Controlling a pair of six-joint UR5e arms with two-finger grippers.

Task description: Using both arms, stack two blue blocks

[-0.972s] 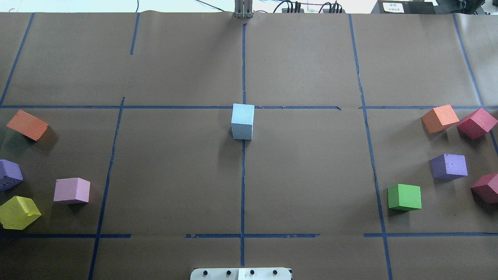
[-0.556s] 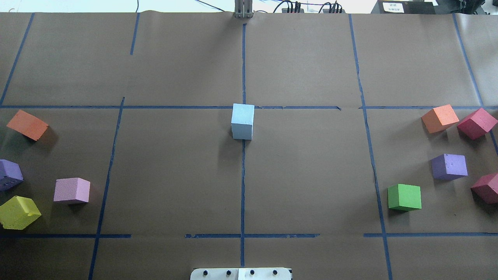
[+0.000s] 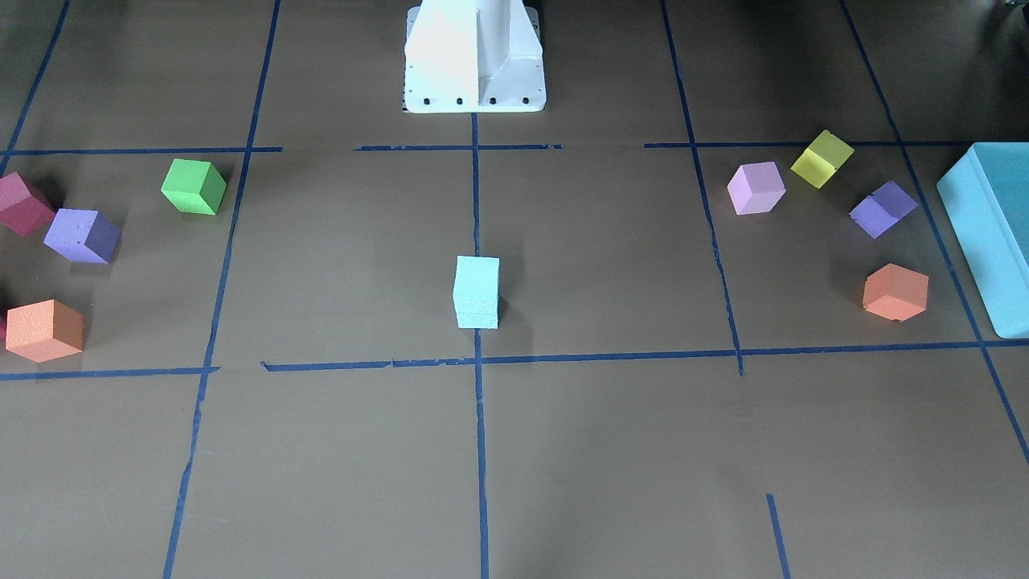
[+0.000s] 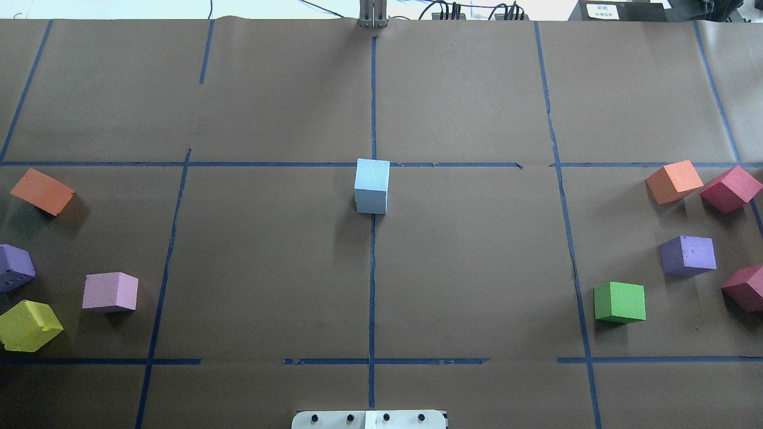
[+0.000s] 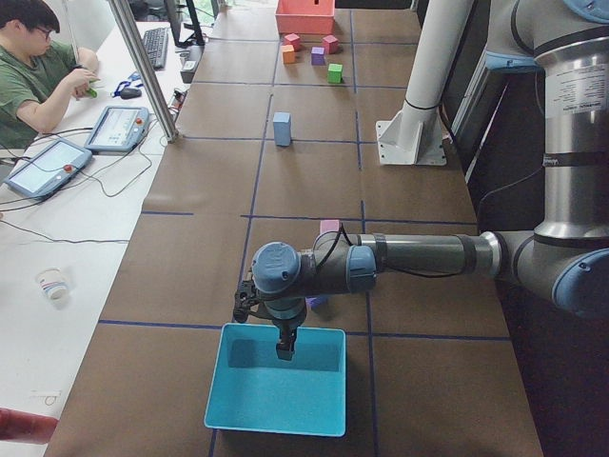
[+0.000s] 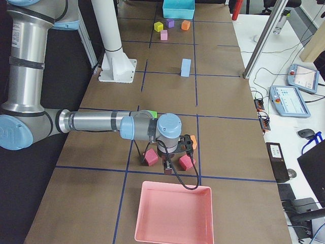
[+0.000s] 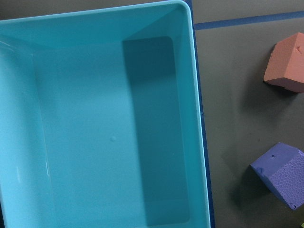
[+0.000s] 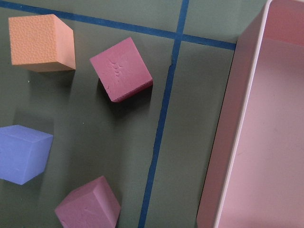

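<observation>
Blue blocks [image 3: 477, 292] sit one on top of the other at the centre of the counter [image 4: 268, 268]. A faint seam across the near face marks where they meet. By my reckoning the stacking itself is done and this is the parked stage. The left arm [image 5: 419, 255] reaches low across the exterior left view, with the left gripper [image 5: 284, 348] over the teal bin [image 5: 285, 400]. The right gripper [image 6: 167, 169] hangs over the maroon blocks [image 6: 150, 157], just above the pink tray [image 6: 172, 218] in that view. Both are well apart from the stack. Both pairs of jaws hold nothing, though how far open either is, I cannot tell. The next move, I'd judge, calls only for keeping clear of the stack. Its long axis runs straight up, untilted, its sides roughly square to the tape line [image 3: 481, 402] beneath it.
</observation>
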